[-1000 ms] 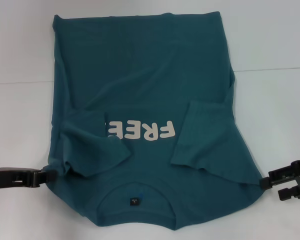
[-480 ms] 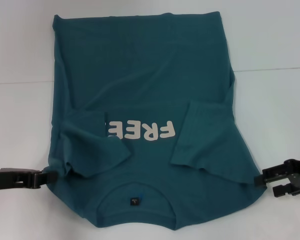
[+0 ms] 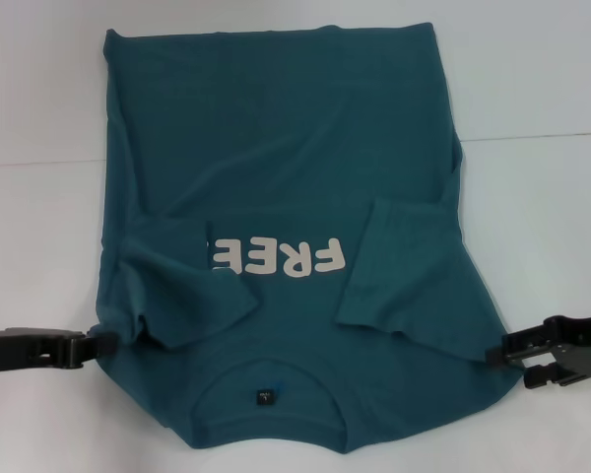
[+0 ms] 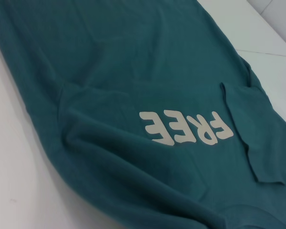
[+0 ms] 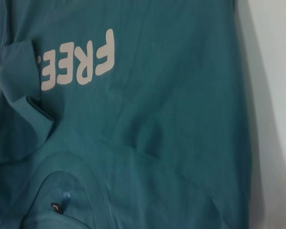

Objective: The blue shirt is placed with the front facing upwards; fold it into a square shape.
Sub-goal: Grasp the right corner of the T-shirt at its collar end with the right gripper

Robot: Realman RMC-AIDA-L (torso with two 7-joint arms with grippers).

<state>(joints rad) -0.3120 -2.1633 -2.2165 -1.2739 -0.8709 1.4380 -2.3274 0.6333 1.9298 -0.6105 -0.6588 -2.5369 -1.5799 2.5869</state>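
Blue shirt point(image 3: 286, 148) flat on table point(image 3: 542, 89), sleeves folded in; left gripper point(image 3: 100, 343) pinching shoulder edge, right gripper point(image 3: 507, 360) spread at opposite shoulder.

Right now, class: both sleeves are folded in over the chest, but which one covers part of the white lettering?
The sleeve on the robot's left. Its edge hides the end of the white lettering, while the right sleeve lies just beside the print without overlapping it.
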